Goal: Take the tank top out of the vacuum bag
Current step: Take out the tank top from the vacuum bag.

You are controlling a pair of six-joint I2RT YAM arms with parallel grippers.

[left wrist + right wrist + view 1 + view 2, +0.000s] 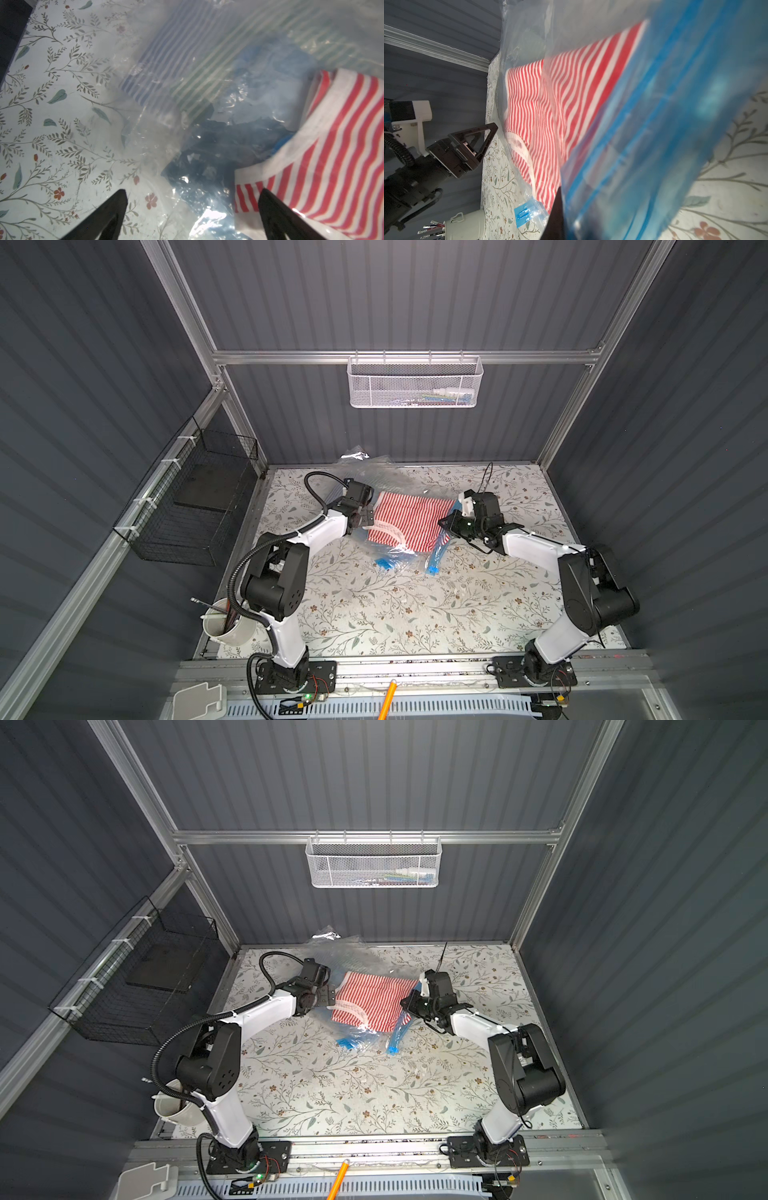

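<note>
The red-and-white striped tank top [409, 520] lies across the crumpled clear vacuum bag [392, 558] at mid-table in both top views. My left gripper [367, 519] stands open at the top's left edge with nothing between its fingers. In the left wrist view it [192, 207] hovers over bag film [207, 149], one fingertip [268, 199] over the tank top's white hem [332, 155]. My right gripper [444, 525] is shut on the bag's blue zip edge [654, 124] at the top's right side. That film covers part of the tank top [571, 99] and hides most of the jaws.
Blue- and green-striped cloth [176, 68] shows inside the bag behind the tank top. A white mesh basket [413, 383] hangs on the back rail, a black wire basket [195, 497] on the left wall. A white cup of pens [228, 624] stands by the left arm's base.
</note>
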